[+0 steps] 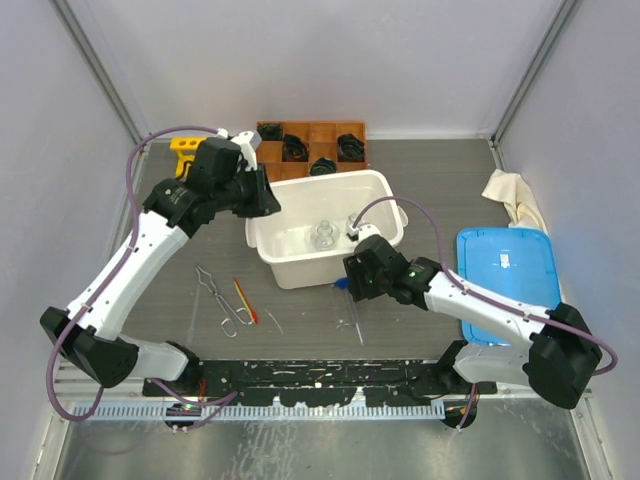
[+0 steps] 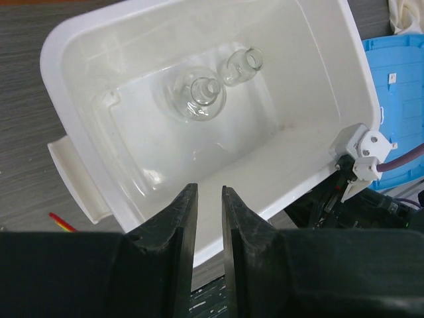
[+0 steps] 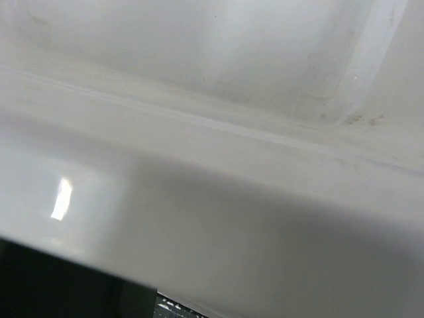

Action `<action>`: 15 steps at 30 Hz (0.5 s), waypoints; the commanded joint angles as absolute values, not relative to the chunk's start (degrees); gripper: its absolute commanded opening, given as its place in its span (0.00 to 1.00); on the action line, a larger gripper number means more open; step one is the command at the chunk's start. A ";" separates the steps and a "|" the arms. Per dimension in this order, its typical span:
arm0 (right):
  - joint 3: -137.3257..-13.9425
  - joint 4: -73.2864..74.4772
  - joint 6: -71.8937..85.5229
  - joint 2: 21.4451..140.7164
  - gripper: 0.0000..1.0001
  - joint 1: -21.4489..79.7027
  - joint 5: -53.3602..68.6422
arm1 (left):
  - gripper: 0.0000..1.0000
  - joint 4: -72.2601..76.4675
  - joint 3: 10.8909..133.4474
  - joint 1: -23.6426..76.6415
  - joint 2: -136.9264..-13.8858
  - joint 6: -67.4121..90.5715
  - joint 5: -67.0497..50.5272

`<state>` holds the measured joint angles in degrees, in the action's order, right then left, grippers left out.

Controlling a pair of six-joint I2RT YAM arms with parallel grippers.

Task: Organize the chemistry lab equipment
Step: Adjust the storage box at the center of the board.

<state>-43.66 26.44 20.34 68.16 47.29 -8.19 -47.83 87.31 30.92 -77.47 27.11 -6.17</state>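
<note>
**Flasks in the bin, left gripper over its rim**

Two small clear glass flasks (image 2: 199,96) rest on the floor of a white rectangular plastic bin (image 2: 317,76) at the middle of the table. The round-bellied one stands with its neck up, and the smaller one lies just beside it, touching or nearly so.

The left gripper (image 2: 207,192) hangs over the bin's left rim and points into the bin. Its black fingers (image 2: 184,218) stand a narrow gap apart with nothing between them. The flasks lie ahead of the fingertips, across the bin floor, apart from them.

The right gripper (image 1: 356,272) is pressed close to the bin's near right wall, and its wrist camera sees only white plastic. Its jaws are part open.

Metal tongs (image 1: 215,295) and a thin red-orange stick (image 1: 244,300) lie side by side on the table in front of the bin, between the two arms and well apart from both grippers. A yellow tube rack (image 1: 184,150) sits at the far left, behind the left arm, next to a brown wooden compartment tray (image 1: 310,127).
</note>
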 commanded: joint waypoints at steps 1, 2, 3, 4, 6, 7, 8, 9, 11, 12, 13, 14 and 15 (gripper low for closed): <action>-44.03 25.24 22.68 66.12 0.53 47.71 -8.00 | 0.23 -43.46 88.95 31.11 -76.66 25.40 -7.12; -44.29 25.20 22.49 66.70 0.53 47.72 -7.75 | 0.23 -43.70 88.86 31.12 -76.71 25.42 -7.20; -44.56 24.80 22.19 67.56 0.53 47.72 -7.31 | 0.23 -43.85 88.74 31.11 -76.74 25.40 -7.39; -44.91 24.26 21.89 68.36 0.53 47.71 -6.85 | 0.23 -43.87 88.45 31.11 -76.62 25.48 -7.58; -45.80 23.57 21.34 70.11 0.53 47.72 -6.36 | 0.23 -43.71 87.96 31.16 -76.39 25.66 -7.67; -46.13 23.11 21.05 71.10 0.53 47.72 -6.22 | 0.23 -43.68 87.78 31.12 -76.29 25.66 -7.44; -46.48 22.56 20.66 72.09 0.53 47.70 -5.82 | 0.22 -43.77 87.61 31.11 -76.21 25.60 -7.28; -46.80 22.18 20.39 73.12 0.54 47.78 -5.46 | 0.23 -43.78 87.56 31.11 -76.25 25.58 -7.15; -47.77 21.42 19.79 75.12 0.54 47.72 -4.88 | 0.23 -43.87 87.46 31.11 -76.10 25.49 -6.88; -48.15 20.96 19.45 75.98 0.54 47.72 -4.70 | 0.23 -44.02 87.41 31.11 -76.08 25.49 -6.74; -48.55 20.63 19.12 76.73 0.54 47.72 -4.55 | 0.23 -44.14 87.45 31.11 -75.96 25.44 -6.58; -49.12 20.55 18.74 77.54 0.54 47.72 -4.38 | 0.23 -44.32 87.41 31.11 -75.94 25.47 -6.40; -49.81 20.44 18.37 78.20 0.54 47.74 -4.01 | 0.23 -44.52 87.37 31.11 -75.88 25.34 -6.23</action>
<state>-45.91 24.36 20.36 76.12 47.57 -5.65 -46.89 87.26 30.92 -77.47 26.20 -6.42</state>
